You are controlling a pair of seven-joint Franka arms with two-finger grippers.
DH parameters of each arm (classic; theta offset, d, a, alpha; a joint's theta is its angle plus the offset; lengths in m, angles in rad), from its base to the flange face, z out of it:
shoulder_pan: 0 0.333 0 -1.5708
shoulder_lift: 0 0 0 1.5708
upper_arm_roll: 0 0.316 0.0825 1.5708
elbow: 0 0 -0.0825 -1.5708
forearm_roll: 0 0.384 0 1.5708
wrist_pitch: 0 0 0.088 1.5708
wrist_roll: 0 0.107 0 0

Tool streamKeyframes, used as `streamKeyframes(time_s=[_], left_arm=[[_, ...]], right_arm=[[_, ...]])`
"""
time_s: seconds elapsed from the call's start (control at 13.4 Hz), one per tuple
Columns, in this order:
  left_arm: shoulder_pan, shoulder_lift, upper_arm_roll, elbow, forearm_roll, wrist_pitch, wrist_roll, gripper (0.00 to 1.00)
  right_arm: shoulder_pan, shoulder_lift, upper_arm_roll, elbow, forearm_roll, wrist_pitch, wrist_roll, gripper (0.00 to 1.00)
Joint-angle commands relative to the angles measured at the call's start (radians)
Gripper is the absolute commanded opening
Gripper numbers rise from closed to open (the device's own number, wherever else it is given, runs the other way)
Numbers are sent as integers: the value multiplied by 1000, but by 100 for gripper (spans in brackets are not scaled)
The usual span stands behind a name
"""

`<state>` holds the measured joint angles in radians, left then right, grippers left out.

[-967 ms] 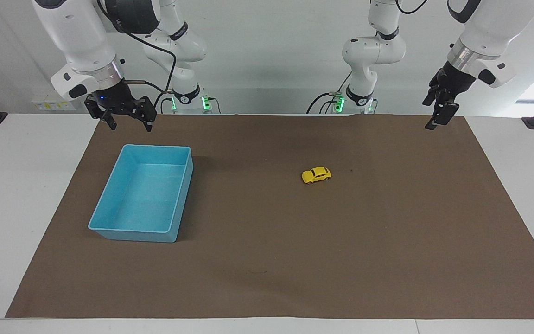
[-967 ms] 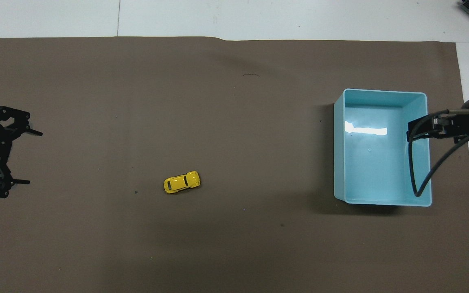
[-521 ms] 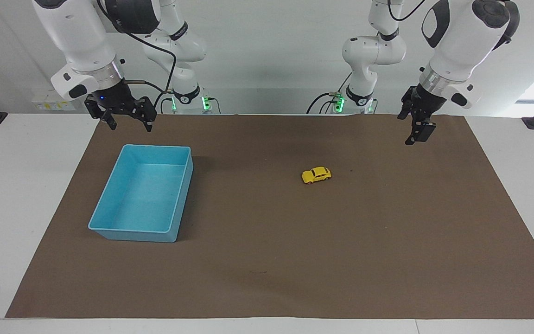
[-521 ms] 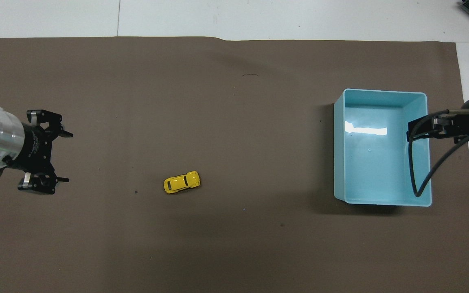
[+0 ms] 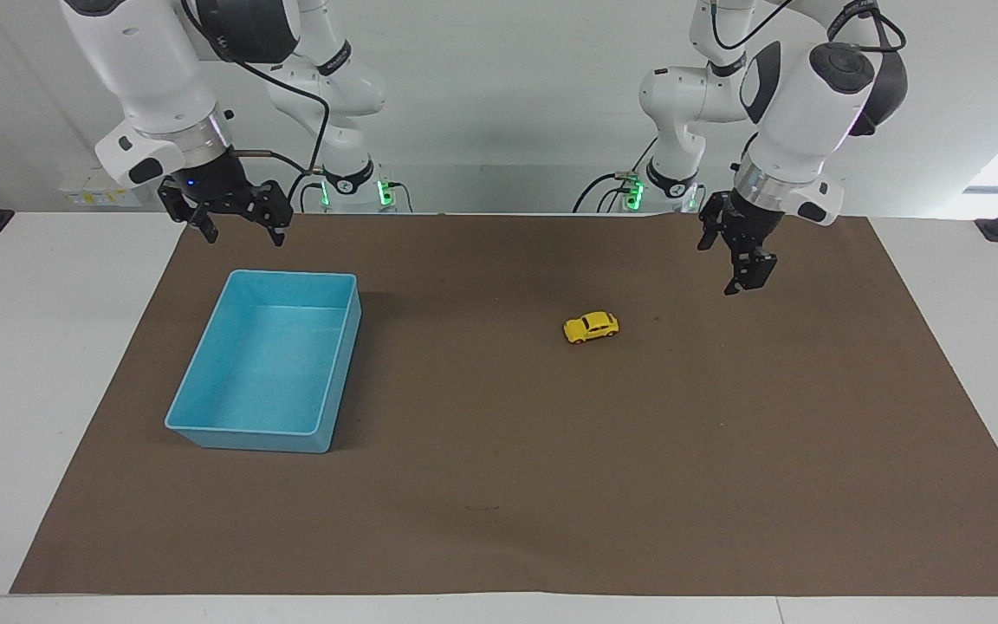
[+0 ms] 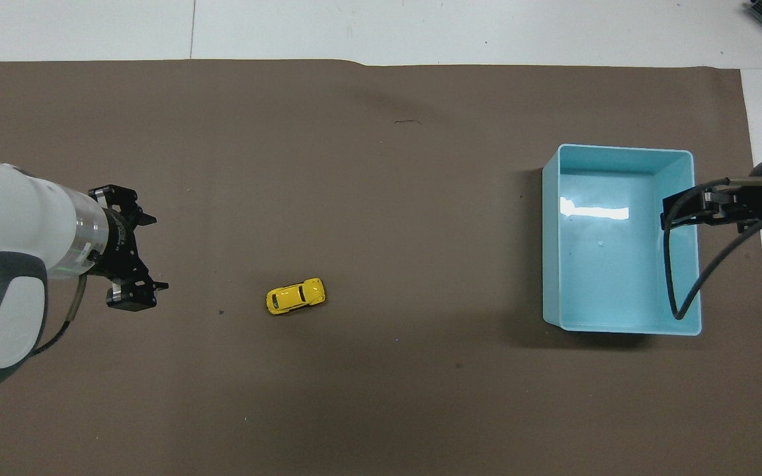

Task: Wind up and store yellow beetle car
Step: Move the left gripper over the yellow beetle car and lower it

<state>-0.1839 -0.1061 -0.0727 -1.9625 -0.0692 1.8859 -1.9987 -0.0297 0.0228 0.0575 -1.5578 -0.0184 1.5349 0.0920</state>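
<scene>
The yellow beetle car point(image 5: 591, 328) point(image 6: 295, 296) stands on its wheels on the brown mat, around the middle of the table. My left gripper point(image 5: 731, 264) point(image 6: 159, 252) hangs open in the air over the mat, beside the car toward the left arm's end, with a clear gap between them and nothing in its fingers. My right gripper point(image 5: 243, 237) point(image 6: 673, 213) waits open and empty in the air above the blue bin point(image 5: 291, 276) point(image 6: 619, 149), near the rim at the right arm's end.
The bin is open-topped with nothing in it and sits on the mat toward the right arm's end. The brown mat point(image 5: 499, 503) covers most of the white table point(image 5: 48, 364). A black cable point(image 6: 692, 277) from the right arm hangs over the bin.
The left arm has swung in from the mat's edge toward the car, its gripper still open. The right arm, the car and the bin have not moved.
</scene>
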Motion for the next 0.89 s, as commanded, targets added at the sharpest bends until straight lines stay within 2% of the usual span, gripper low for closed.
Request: streamKeyframes(time_s=[0.0, 0.15, 0.37, 0.6, 0.82], left_arm=[[-64, 28, 14, -18, -12, 56, -107, 100], [-103, 49, 13, -38, -14, 123, -193, 100], [-153, 60, 14, -79, -47, 169, -210, 100], [-216, 120, 14, -121, -57, 211, -242, 100], [-253, 129, 14, -200, -57, 324, -308, 100]], right_arm=[[-12, -11, 2, -4, 17, -2, -20, 100], [-10, -11, 4, -4, 17, -2, -20, 100], [-12, -11, 4, -4, 17, -2, -20, 100], [-12, -11, 4, -4, 17, -2, -20, 100], [-12, -11, 2, -4, 17, -2, -20, 100]])
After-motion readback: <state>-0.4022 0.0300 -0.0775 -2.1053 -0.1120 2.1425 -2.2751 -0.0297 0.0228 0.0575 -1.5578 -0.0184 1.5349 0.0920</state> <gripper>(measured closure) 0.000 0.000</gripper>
